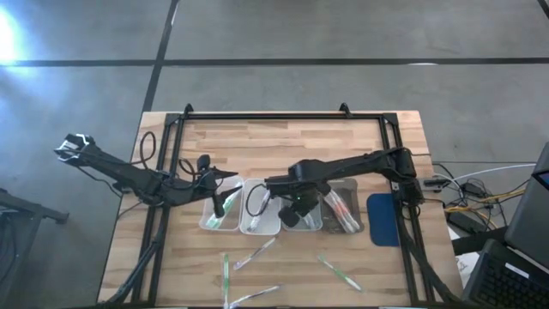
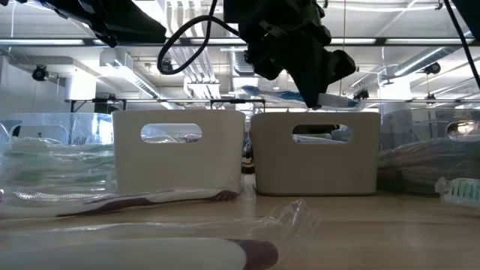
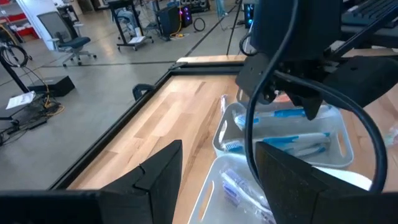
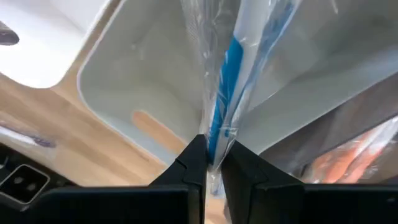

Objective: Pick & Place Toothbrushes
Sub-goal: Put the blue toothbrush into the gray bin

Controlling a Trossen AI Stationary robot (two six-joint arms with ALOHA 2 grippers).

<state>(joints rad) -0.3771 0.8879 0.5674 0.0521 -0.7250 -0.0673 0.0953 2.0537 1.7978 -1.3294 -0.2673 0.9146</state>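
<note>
The right gripper [image 4: 213,163] pinches a blue toothbrush [image 4: 225,81] by its wrapper above the light grey tray [image 4: 134,87], apparently to drop it in, while the left gripper [image 3: 214,168] waits open nearby.

Bright ceiling strip lights [image 2: 187,22] overhead — floor [image 1: 17,39] glare top-left — nearest foreground blurred in the low view.
</note>
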